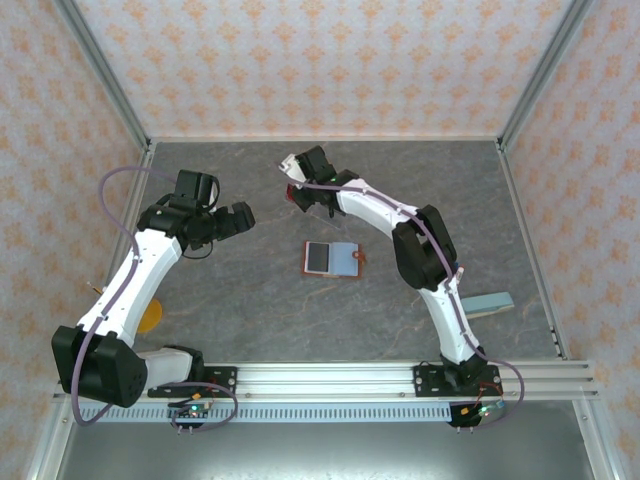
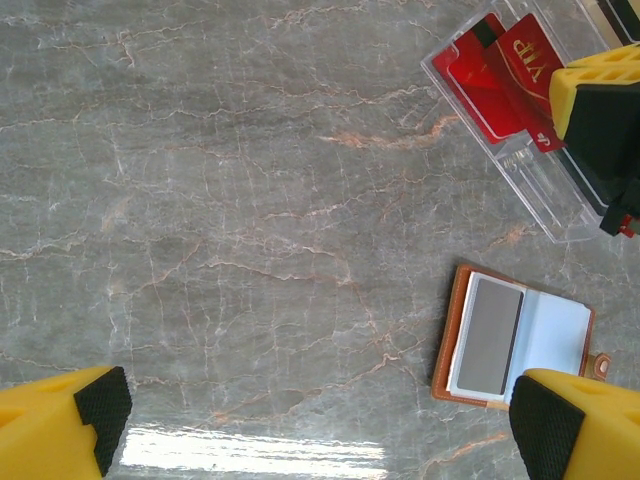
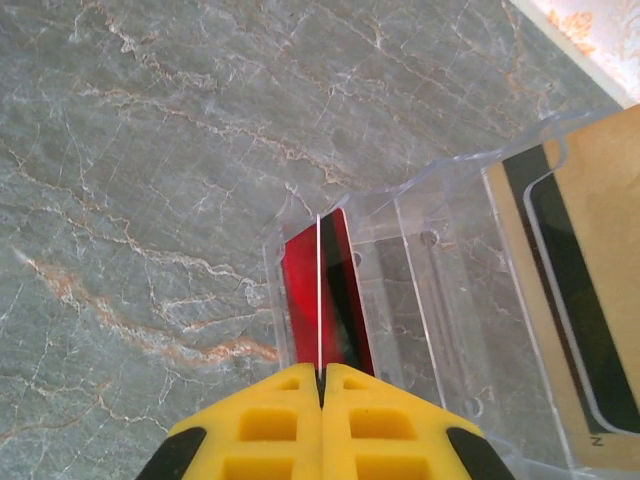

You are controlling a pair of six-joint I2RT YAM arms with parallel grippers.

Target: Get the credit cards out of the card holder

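The right claw [image 3: 320, 385], pinching the red card [image 3: 335, 300] on edge, hangs right over the clear tray [image 3: 440, 260], while the spread left claw [image 2: 322, 410] hovers nearer the open wallet [image 2: 510, 340].

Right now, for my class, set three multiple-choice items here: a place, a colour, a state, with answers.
1. Where is the card holder? A open in the middle of the table; B at the far left corner; C in an end effector.
2. What colour is the card pinched by the right end effector? A green; B blue; C red.
3. The left end effector is: A shut on a card; B open and empty; C shut on the card holder.
Answers: A, it lies flat mid-table; C, its face is red with pale print; B, its fingers stand wide apart.
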